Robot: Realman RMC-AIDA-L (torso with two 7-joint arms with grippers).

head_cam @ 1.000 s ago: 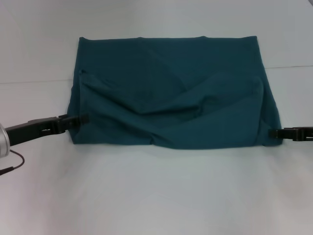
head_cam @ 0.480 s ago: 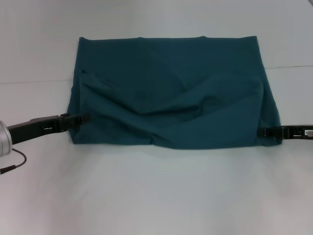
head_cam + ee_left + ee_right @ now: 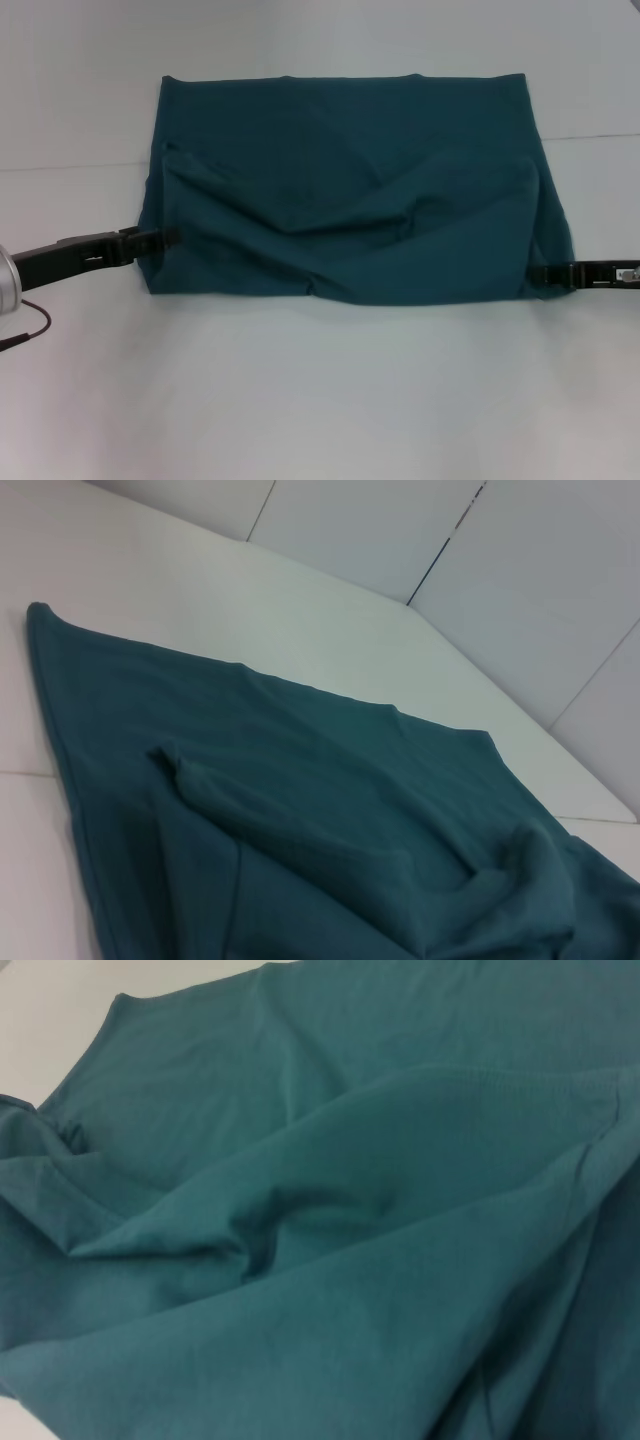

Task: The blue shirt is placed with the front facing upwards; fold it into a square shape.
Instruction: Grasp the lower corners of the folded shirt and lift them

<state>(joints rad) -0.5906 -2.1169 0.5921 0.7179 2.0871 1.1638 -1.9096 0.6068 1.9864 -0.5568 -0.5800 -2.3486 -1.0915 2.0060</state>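
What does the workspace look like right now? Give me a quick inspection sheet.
Surface: white table, bare around the shirt.
Job's things: blue shirt lying partly folded, wide rectangle, creased across the middle, no print showing.
Clutter: nothing seen.
Grippers: left gripper at the shirt's left edge; right gripper at its right edge, the right one low.
Cables: thin dark cable by the left arm.
Surroundings: pale wall panels behind the table.

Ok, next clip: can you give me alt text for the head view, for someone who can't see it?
A dark teal shirt, folded into a wide, wrinkled rectangle, lies on a white table. The left gripper reaches its left edge and the right gripper its lower right corner, the right one low over the table.
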